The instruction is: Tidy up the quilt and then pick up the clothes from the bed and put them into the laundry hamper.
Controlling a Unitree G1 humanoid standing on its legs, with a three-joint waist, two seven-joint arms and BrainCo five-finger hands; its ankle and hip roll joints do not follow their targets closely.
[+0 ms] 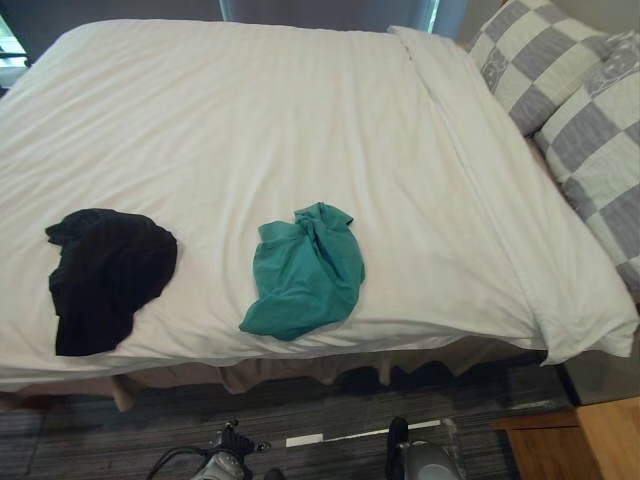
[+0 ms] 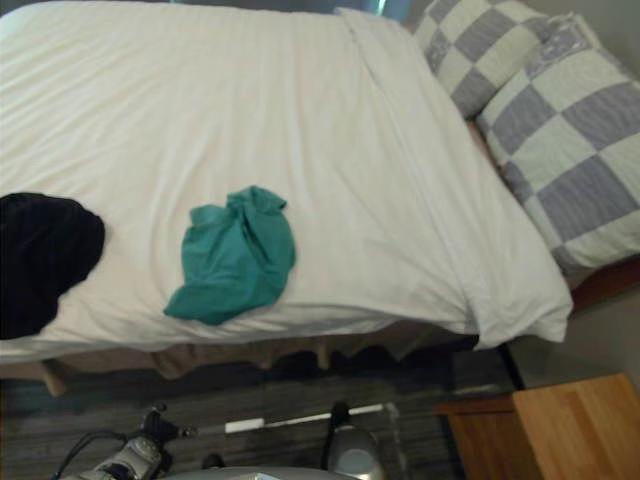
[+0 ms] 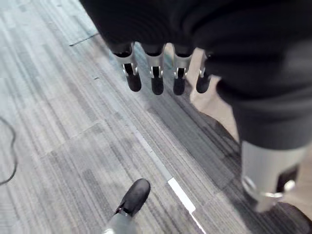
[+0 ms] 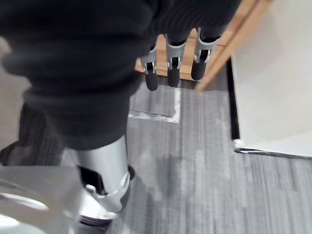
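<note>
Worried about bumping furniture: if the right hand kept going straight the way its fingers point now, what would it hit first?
Probably the carpet. The right hand hangs open over the carpet, fingertips aimed down at it, nothing between them. Depth is unclear, so it might reach the wooden cabinet first.

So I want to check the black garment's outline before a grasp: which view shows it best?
The left eye view: the black garment lies whole on the white quilt, left of the teal garment. The right eye view cuts it off at the edge. The wrist views look at the floor.
</note>
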